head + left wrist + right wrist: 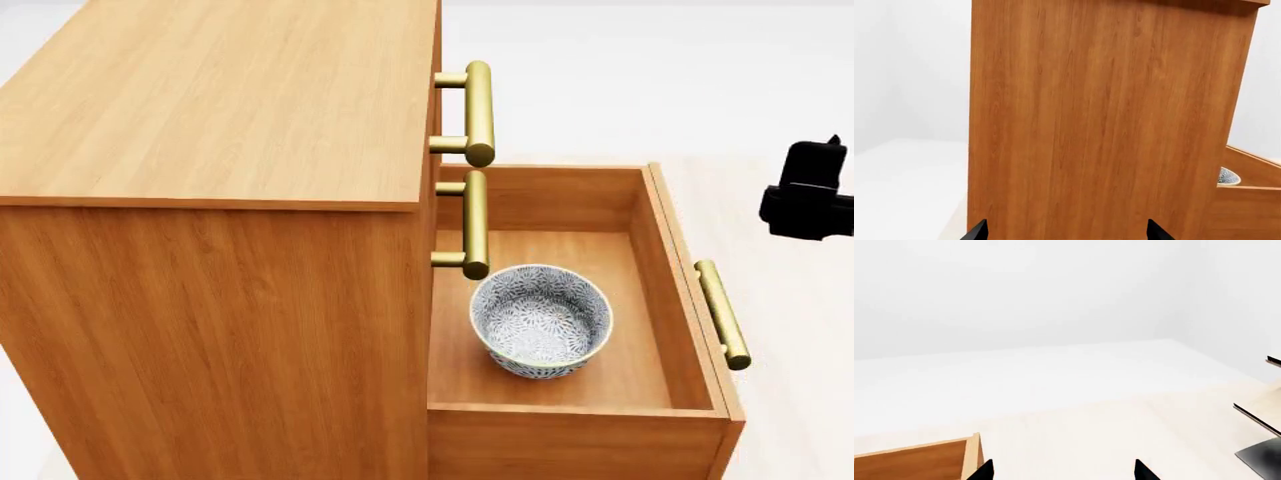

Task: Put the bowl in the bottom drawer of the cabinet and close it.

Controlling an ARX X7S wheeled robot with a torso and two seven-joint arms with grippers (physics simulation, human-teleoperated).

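The bowl [541,320] sits upright inside the open bottom drawer [681,300] of the cabinet [214,200], both grippers [1066,231] [1062,470] empty with fingers spread.

Bottom drawer [667,300] is pulled out and open from above, only the bowl [541,320] sits inside. Upper handles [477,225] overhang its back edge. Floor [801,340] past its front is free.

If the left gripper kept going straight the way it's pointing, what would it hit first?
Most likely the cabinet's plain wooden side panel, which fills the left wrist view straight ahead of the open left gripper. How near it is can't be judged.
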